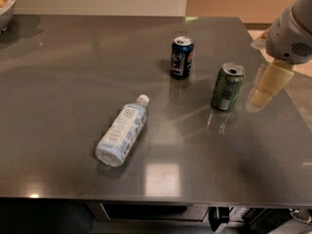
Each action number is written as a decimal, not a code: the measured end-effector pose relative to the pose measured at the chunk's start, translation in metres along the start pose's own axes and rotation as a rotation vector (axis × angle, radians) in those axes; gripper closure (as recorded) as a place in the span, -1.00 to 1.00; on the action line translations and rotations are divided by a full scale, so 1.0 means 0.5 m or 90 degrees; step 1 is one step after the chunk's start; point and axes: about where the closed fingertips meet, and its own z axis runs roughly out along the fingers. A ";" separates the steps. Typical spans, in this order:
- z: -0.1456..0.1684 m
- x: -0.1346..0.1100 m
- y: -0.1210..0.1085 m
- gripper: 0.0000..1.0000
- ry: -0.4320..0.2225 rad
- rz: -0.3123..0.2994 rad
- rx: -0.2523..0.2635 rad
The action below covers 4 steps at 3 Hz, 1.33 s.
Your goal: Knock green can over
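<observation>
The green can (226,86) stands upright on the grey table (63,82), right of centre, with a silver top and pale label marks. My gripper (262,94) hangs from the white arm at the right edge, its cream fingers pointing down just right of the can, a small gap apart from it. The dark blue can (181,57) stands upright behind and to the left of the green can.
A clear plastic water bottle (122,131) with a white cap lies on its side at the table's middle front. A white bowl (6,4) sits at the far left corner. The table's right edge runs just past the gripper.
</observation>
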 end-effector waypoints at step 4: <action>0.098 0.015 -0.069 -1.00 -0.096 0.021 -0.056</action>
